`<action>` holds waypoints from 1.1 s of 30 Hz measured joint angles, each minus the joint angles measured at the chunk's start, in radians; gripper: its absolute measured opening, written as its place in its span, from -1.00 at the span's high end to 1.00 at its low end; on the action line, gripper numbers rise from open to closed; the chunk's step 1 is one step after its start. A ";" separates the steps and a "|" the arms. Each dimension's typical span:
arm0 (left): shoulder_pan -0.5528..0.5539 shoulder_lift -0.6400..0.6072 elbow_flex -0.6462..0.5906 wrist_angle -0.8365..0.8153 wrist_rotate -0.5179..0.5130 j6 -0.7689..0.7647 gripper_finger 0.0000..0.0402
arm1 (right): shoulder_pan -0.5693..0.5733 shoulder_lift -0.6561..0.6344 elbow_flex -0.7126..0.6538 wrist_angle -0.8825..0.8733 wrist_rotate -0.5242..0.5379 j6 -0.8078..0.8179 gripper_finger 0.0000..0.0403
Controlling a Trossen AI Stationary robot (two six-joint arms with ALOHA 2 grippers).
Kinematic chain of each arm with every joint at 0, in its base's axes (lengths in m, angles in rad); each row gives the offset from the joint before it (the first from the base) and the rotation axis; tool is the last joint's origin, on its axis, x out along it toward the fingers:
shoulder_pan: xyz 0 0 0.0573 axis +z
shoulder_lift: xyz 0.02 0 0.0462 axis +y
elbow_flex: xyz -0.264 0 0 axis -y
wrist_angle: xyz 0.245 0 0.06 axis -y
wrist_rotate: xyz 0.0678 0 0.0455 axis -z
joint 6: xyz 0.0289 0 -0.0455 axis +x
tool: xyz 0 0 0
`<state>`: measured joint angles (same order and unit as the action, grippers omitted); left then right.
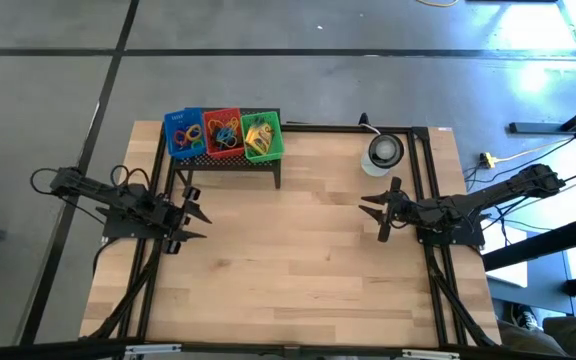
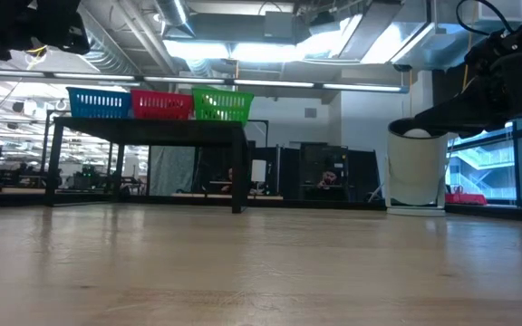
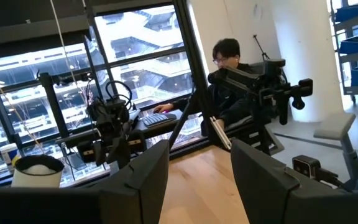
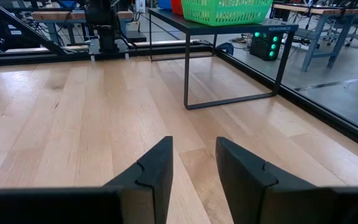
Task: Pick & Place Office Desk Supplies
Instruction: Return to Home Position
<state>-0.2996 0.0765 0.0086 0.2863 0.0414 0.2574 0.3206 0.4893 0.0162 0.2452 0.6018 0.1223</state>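
From above, the red plastic bin [image 1: 209,150] of rubber-band loops [image 1: 224,130] and the green plastic bin [image 1: 277,150] of yellow-green crayon boxes [image 1: 258,132] stand in a left-to-right row on the black wire-mesh rack [image 1: 230,164] at upper centre; the left arm [image 1: 128,205] is nearer, just below its left end, the right arm [image 1: 448,212] well right. Low view: the row sits raised at upper left. Both wrist views show jaws open over bare wooden worktop [image 4: 73,112].

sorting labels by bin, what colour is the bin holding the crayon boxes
Green. The bin is rightmost on the rack, best seen in the high view.
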 joint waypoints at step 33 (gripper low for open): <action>0.000 0.000 0.000 0.001 0.000 -0.001 0.16 | 0.000 -0.021 0.000 -0.001 0.000 0.000 0.39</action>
<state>-0.2993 0.0765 0.0086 0.2870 0.0418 0.2565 0.3204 0.4683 0.0158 0.2439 0.6022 0.1224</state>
